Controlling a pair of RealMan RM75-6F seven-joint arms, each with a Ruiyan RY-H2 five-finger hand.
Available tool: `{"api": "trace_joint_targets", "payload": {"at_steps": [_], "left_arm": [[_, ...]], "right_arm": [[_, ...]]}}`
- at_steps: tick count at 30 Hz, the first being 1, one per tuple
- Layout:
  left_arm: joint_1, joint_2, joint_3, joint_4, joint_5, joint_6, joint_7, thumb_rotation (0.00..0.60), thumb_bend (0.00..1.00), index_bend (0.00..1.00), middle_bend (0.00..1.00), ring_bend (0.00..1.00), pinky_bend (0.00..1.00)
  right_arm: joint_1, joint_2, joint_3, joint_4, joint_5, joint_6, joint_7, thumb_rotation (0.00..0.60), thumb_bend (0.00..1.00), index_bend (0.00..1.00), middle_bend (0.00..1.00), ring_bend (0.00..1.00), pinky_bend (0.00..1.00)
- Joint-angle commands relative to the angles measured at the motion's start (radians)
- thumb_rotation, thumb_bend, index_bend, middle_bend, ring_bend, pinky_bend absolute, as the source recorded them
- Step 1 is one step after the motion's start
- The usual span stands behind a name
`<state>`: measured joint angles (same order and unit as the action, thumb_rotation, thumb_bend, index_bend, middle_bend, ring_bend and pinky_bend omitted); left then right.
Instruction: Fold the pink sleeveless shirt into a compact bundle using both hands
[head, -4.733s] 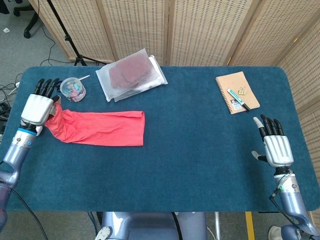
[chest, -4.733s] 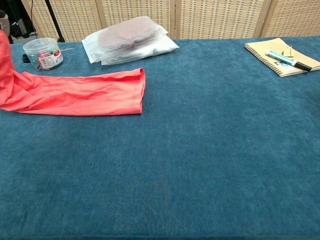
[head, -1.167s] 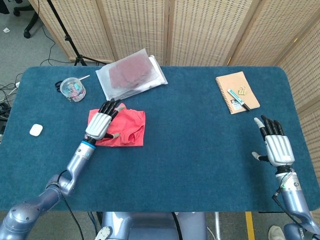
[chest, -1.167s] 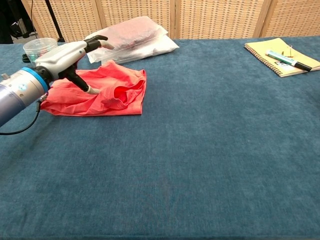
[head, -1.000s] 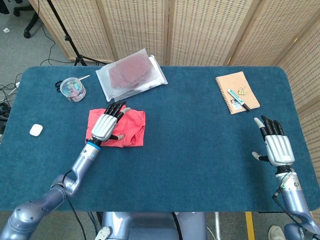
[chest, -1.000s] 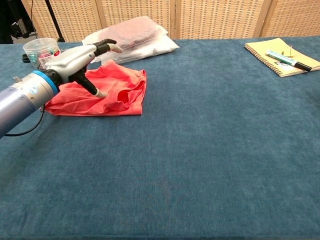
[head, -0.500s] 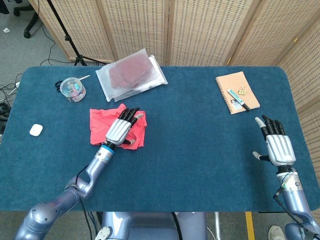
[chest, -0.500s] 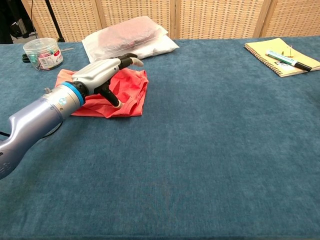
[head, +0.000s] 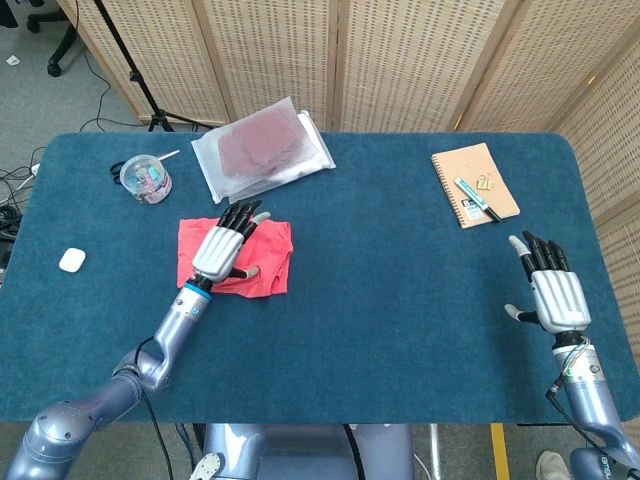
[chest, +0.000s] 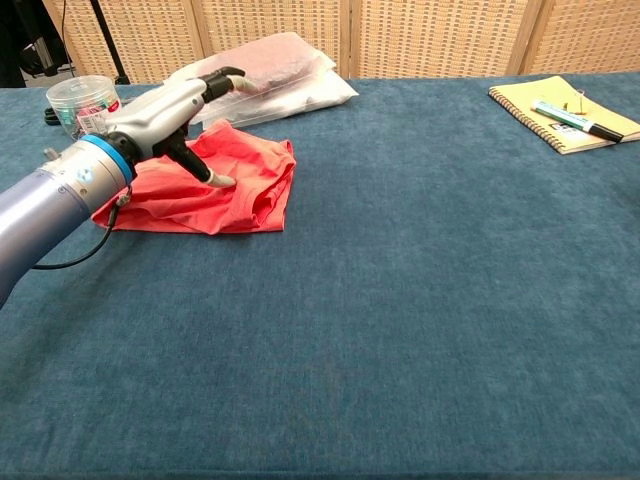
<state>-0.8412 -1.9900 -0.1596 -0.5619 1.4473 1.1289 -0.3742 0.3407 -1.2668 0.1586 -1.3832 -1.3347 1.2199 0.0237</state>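
The pink shirt (head: 274, 252) lies folded into a rumpled square left of the table's centre, also seen in the chest view (chest: 245, 195). My left hand (head: 224, 249) is spread flat over its middle with fingers extended toward the far edge. In the chest view the left hand (chest: 172, 112) is raised slightly above the cloth, thumb pointing down to the fabric, holding nothing. My right hand (head: 555, 292) stays open, fingers up, near the table's right front edge, far from the shirt. It does not show in the chest view.
A clear bag with a dark red garment (head: 262, 148) lies behind the shirt. A round clear tub (head: 146, 178) stands at the far left, a small white object (head: 70, 260) near the left edge. A notebook with pen (head: 474, 184) sits at the back right.
The long strip of shirt has been folded over into a square. In the last half second my left hand drew back to the left and lifted a little. The right hand has not moved.
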Motion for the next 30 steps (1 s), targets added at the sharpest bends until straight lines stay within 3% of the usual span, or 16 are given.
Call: {"api": "trace_joint_targets", "payload": {"at_steps": [1, 17, 24, 30], "left_arm": [[-0.011, 0.000, -0.016, -0.007, -0.010, -0.002, 0.007, 0.600, 0.00, 0.00, 0.00, 0.00, 0.00], [-0.044, -0.138, 0.000, 0.146, -0.011, -0.085, -0.004, 0.600, 0.00, 0.00, 0.00, 0.00, 0.00], [-0.037, -0.112, -0.018, 0.140, -0.011, -0.012, -0.054, 0.600, 0.00, 0.00, 0.00, 0.00, 0.00], [0.001, -0.031, -0.022, 0.074, -0.006, 0.063, -0.061, 0.600, 0.00, 0.00, 0.00, 0.00, 0.00]], "right_arm": [[0.000, -0.001, 0.000, 0.000, 0.001, -0.002, -0.001, 0.600, 0.00, 0.00, 0.00, 0.00, 0.00], [0.002, 0.000, 0.003, 0.008, 0.010, -0.009, 0.008, 0.600, 0.00, 0.00, 0.00, 0.00, 0.00], [0.002, 0.001, 0.001, 0.007, 0.006, -0.009, 0.009, 0.600, 0.00, 0.00, 0.00, 0.00, 0.00], [0.001, 0.001, -0.001, 0.003, 0.003, -0.007, 0.005, 0.600, 0.00, 0.00, 0.00, 0.00, 0.00]]}}
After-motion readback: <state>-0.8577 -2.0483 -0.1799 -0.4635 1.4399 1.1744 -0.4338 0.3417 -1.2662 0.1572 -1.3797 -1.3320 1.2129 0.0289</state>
